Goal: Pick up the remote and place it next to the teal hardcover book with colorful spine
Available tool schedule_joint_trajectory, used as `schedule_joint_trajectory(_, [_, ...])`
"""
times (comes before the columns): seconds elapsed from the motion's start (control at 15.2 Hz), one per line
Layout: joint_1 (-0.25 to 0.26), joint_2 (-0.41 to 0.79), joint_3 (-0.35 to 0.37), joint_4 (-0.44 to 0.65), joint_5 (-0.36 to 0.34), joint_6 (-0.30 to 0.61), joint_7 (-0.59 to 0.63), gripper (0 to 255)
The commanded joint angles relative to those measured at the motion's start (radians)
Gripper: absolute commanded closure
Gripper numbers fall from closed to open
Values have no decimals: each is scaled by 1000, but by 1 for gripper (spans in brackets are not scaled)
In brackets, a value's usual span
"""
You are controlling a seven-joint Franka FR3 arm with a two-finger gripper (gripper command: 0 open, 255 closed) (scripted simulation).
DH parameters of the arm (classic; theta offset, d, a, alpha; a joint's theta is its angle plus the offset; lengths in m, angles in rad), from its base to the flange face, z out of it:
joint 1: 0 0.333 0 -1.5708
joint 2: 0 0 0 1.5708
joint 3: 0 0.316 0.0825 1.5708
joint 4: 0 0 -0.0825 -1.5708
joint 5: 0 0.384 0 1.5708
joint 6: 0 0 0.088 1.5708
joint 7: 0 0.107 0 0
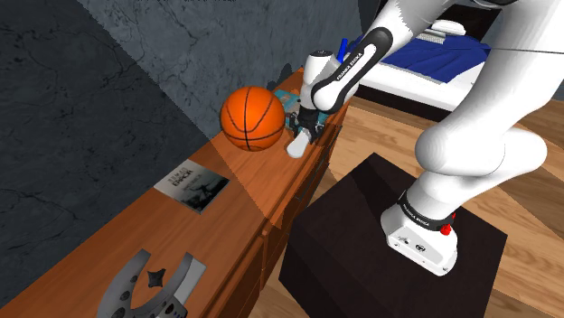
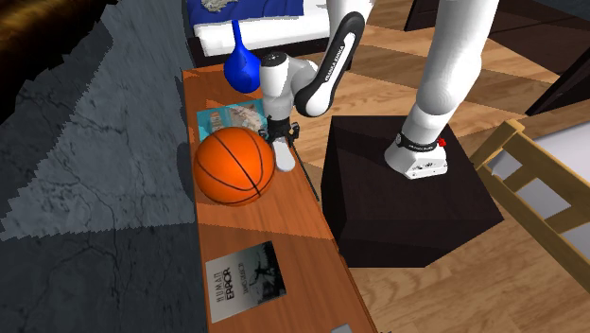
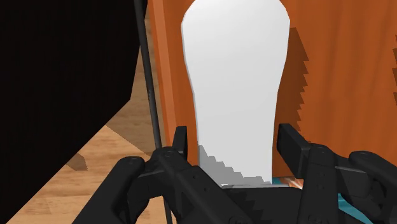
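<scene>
Wrist view: gripper (image 3: pixel 235 133), fingers (image 3: pixel 181 145) apart, straddles the white remote (image 3: pixel 236 83) without clasping it.

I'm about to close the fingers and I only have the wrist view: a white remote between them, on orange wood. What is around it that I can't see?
Observer: An orange basketball sits close beside the remote, on the wall side.
Operator: Where is the teal book?
Observer: The teal book lies flat just past the ball, toward the second exterior view's top.
Operator: Anything beyond that?
Observer: A blue vase stands past the book, near the end of the dresser.
</scene>
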Motion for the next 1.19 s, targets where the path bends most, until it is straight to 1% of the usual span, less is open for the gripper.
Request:
schedule_joint_trajectory(0.0, [0,3,-1,-1,0,0,0,255])
schedule_joint_trajectory(0.07, [0,3,-1,-2,0,0,0,0])
schedule_joint_trajectory(0.4, [0,3,-1,-1,0,0,0,0])
schedule_joint_trajectory(0.59, [-72,-116,99,-12,158,-83,-113,0])
schedule_joint_trajectory(0.66, [-86,-149,119,-12,201,-107,-144,0])
schedule_joint_trajectory(1.12, [-81,-149,115,-12,203,-107,-145,0])
